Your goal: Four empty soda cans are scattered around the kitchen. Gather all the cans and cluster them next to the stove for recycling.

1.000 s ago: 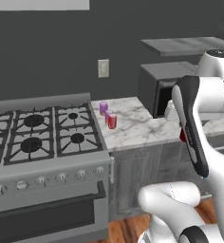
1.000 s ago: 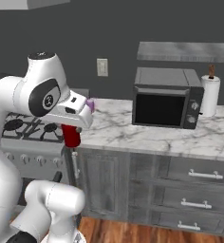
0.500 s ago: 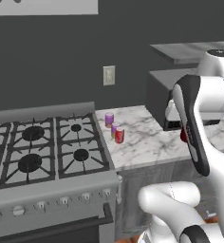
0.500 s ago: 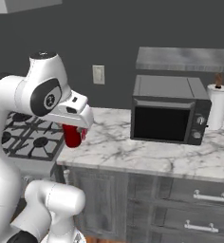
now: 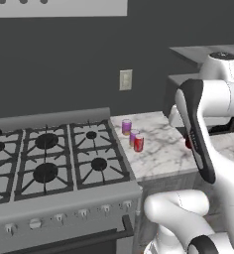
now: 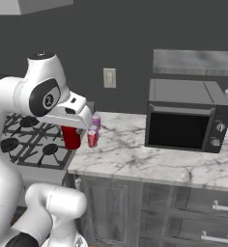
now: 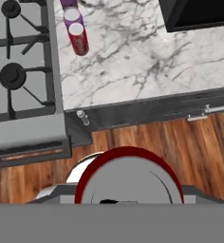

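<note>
In the left base view I see the stove (image 5: 49,163) and three soda cans (image 5: 138,143) standing close together on the marble counter (image 5: 163,149), just beside its right edge. In the right base view my gripper (image 6: 73,131) is closed on a red can (image 6: 71,137), held above the counter's edge. In the hand view this can's silver top (image 7: 128,182) is very near; the fingers show on either side of it.
</note>
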Controlling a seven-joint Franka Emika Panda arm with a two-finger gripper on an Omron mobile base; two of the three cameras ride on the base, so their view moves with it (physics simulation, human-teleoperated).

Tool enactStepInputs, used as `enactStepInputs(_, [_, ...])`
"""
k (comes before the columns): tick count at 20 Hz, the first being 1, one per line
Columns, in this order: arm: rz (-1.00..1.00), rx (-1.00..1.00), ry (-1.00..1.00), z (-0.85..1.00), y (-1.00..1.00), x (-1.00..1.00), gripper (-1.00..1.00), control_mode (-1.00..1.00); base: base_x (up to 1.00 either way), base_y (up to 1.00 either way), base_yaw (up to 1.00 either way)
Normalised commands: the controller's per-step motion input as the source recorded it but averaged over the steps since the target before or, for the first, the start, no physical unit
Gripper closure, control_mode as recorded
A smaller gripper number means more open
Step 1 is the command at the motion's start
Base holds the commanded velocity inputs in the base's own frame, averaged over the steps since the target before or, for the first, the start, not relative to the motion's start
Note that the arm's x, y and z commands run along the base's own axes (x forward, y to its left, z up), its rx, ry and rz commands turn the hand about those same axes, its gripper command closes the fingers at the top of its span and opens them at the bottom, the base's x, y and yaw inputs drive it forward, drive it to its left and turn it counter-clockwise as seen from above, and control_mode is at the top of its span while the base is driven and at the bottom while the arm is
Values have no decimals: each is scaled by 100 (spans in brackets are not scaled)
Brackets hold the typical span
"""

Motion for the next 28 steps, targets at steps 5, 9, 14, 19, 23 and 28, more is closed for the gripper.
enactStepInputs(5, [8, -6, 0, -50, 32, 70, 100, -100, 0, 0, 0])
enactStepInputs(9, [11, 0, 2, -53, 7, 69, 100, -100, 0, 0, 0])
enactStepInputs(14, [9, 1, 3, -59, 18, 60, 100, -100, 0, 0, 0])
enactStepInputs(19, [3, 0, 1, -65, 19, 68, 100, -100, 0, 0, 0])
enactStepInputs(23, [0, 2, 0, -48, 1, 62, 100, -100, 0, 0, 0])
enactStepInputs(28, [0, 6, 0, -39, 0, 54, 100, -100, 0, 0, 0])
